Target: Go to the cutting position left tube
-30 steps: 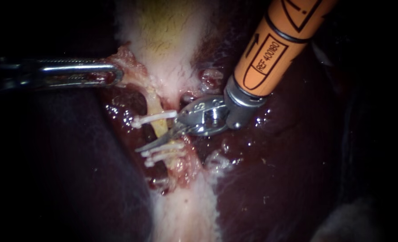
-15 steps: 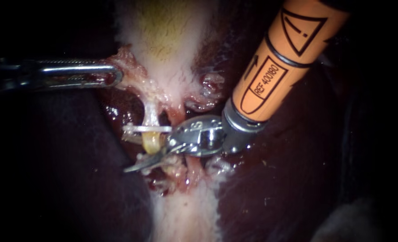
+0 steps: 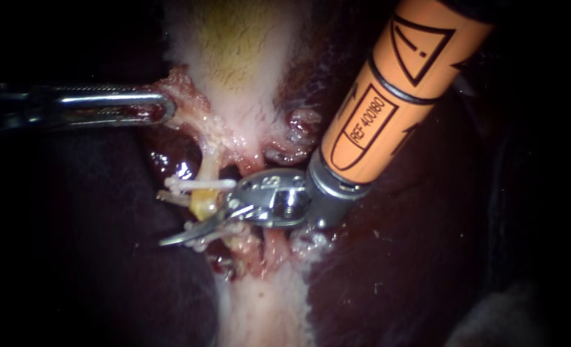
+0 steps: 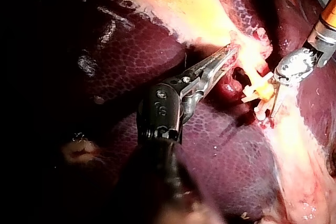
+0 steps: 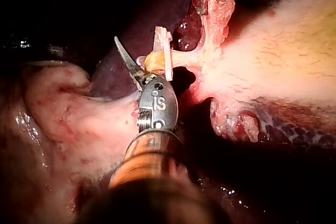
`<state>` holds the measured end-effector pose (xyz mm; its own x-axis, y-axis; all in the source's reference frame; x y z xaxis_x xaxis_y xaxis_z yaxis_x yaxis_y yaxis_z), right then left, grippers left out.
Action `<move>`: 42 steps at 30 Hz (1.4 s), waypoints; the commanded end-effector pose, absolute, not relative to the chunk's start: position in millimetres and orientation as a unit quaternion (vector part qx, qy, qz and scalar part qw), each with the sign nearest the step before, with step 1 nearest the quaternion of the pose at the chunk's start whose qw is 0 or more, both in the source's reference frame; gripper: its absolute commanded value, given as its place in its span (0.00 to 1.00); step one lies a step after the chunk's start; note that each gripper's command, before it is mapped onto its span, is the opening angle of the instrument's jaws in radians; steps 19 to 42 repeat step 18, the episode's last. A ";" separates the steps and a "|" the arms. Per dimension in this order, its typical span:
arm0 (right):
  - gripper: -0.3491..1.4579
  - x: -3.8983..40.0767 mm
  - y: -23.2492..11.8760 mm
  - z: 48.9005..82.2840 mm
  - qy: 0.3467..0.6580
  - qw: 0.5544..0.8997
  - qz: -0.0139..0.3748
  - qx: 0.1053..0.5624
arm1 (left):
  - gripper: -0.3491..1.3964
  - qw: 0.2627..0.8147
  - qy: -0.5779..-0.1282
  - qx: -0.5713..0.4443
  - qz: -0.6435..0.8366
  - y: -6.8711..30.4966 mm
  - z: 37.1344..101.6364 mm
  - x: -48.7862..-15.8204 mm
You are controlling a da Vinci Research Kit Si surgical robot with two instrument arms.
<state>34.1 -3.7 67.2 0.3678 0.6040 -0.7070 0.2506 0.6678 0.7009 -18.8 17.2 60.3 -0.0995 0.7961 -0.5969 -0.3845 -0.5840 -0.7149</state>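
The left tube (image 3: 209, 164) runs down from the gallbladder neck and ends in a yellow stump (image 3: 203, 205) just below a white clip (image 3: 198, 184). The blades of my right instrument (image 3: 169, 240), on an orange shaft, lie together under that stump, over the lower white clips (image 3: 198, 244). In the right wrist view its blades (image 5: 122, 45) taper to one point beside the clip (image 5: 163, 51) and stump (image 5: 152, 61). My left instrument (image 3: 166, 106) is shut on pale tissue at the gallbladder neck, also visible in the left wrist view (image 4: 231, 51).
Dark liver (image 3: 426, 244) lies on both sides. The pale gallbladder (image 3: 234, 51) fills the upper middle, and a whitish band (image 3: 266, 308) runs down below. A reddish strand (image 3: 271, 247) passes under the right instrument's wrist.
The blades went from open around the tube between the clips to shut. The tube now shows a free yellow end. The right instrument moved down and left. The left instrument held still.
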 end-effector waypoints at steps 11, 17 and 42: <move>0.99 34.3 -3.8 67.2 0.553 0.723 0.129 0.395 | 0.00 0.413 -0.195 -0.529 0.715 17.2 60.3 -18.9; 0.99 34.1 -3.8 67.2 0.554 0.722 0.129 0.394 | 0.00 0.413 -0.195 -0.529 0.715 17.2 60.4 -18.9; 0.99 34.0 -3.8 67.3 0.552 0.725 0.130 0.391 | 0.00 0.413 -0.195 -0.529 0.715 17.2 60.4 -18.9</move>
